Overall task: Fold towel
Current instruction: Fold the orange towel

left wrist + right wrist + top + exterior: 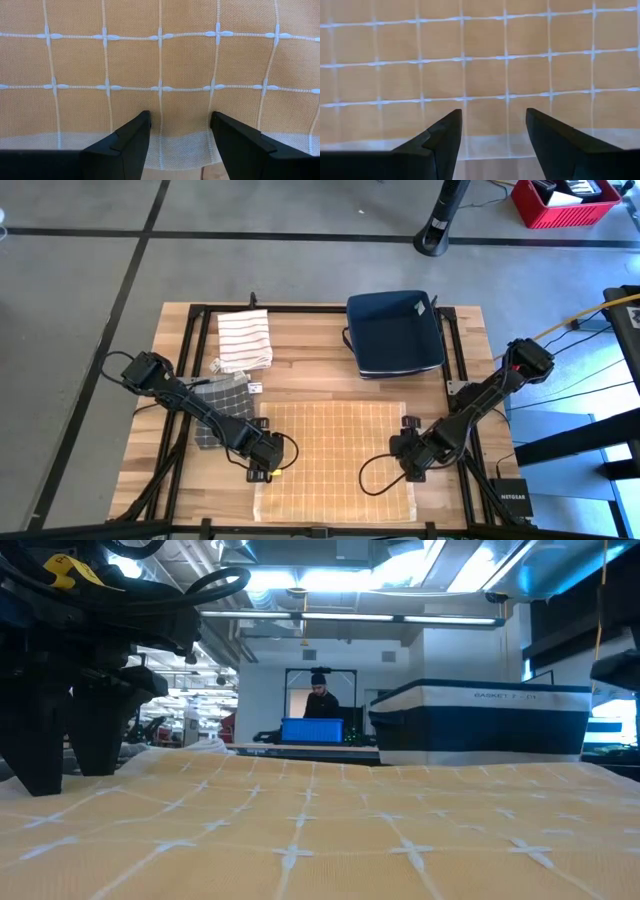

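An orange towel (335, 455) with a white grid lies spread flat on the wooden table, toward its near edge. My left gripper (180, 122) stands open over the towel's left hem (180, 150), pointing steeply down. In the low view its fingers (60, 740) come down to the cloth. My right gripper (494, 117) stands open over the towel's right hem (490, 145), also pointing steeply down. In the high view the left gripper (262, 472) and the right gripper (412, 470) face each other across the towel. My left gripper has its open fingers down at the towel's left hem, coming from above; I cannot tell whether the fingertips touch the cloth. My right gripper hangs over the right hem, clear above the towel, and does not touch it.
A folded white striped cloth (245, 340) lies at the far left. A dark checked cloth (222, 405) lies under the left arm. A navy bin (395, 332) stands at the far right. A person (320, 695) shows in the room beyond the table.
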{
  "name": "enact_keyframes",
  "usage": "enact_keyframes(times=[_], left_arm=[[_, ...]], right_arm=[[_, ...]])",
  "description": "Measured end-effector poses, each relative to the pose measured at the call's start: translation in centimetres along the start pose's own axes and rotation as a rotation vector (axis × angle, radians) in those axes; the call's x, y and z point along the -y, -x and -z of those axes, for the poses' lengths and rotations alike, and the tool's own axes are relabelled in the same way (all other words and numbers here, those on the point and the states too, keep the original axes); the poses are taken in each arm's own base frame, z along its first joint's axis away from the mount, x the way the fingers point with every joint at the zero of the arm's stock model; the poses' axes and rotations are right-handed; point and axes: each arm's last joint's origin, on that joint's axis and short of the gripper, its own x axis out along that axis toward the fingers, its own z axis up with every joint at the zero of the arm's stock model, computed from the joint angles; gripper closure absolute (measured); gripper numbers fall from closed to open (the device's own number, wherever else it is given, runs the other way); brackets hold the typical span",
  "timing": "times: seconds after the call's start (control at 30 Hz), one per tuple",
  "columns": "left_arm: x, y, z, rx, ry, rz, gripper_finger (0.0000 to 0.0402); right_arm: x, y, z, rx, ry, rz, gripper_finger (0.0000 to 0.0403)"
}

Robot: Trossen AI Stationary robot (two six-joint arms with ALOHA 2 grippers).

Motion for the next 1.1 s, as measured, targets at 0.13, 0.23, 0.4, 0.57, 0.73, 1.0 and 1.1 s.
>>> enact_keyframes(times=[0.13,0.23,0.4,0.57,0.73,1.0,1.1], left_arm=[[0.0,0.0,0.0,0.0,-0.001,0.0,0.0196],[0.0,0.0,0.0,0.0,-0.003,0.0,0.0196],[0.0,0.0,0.0,0.0,-0.003,0.0,0.0196],[0.0,0.0,0.0,-0.001,-0.007,-0.001,0.0196],[0.0,0.0,0.0,-0.001,-0.029,-0.001,0.0196],[-0.1,0.3,-0.1,-0.008,-0.037,-0.002,0.0196],[0.0,1.0,-0.5,0.024,-0.042,0.019,0.0196]], right_arm=[[0.3,-0.9,0.6,-0.004,-0.016,-0.025,0.0181],[0.6,-1.6,1.3,-0.026,-0.042,-0.055,0.0181],[0.8,-1.9,1.6,-0.028,-0.038,-0.049,0.0181],[1.0,-2.0,1.8,-0.029,-0.032,-0.029,0.0181],[1.1,-2.0,1.8,-0.025,-0.033,-0.02,0.0181],[1.1,-2.1,1.8,-0.024,-0.036,-0.019,0.0181],[1.1,-2.1,1.8,-0.023,-0.037,-0.019,0.0181]])
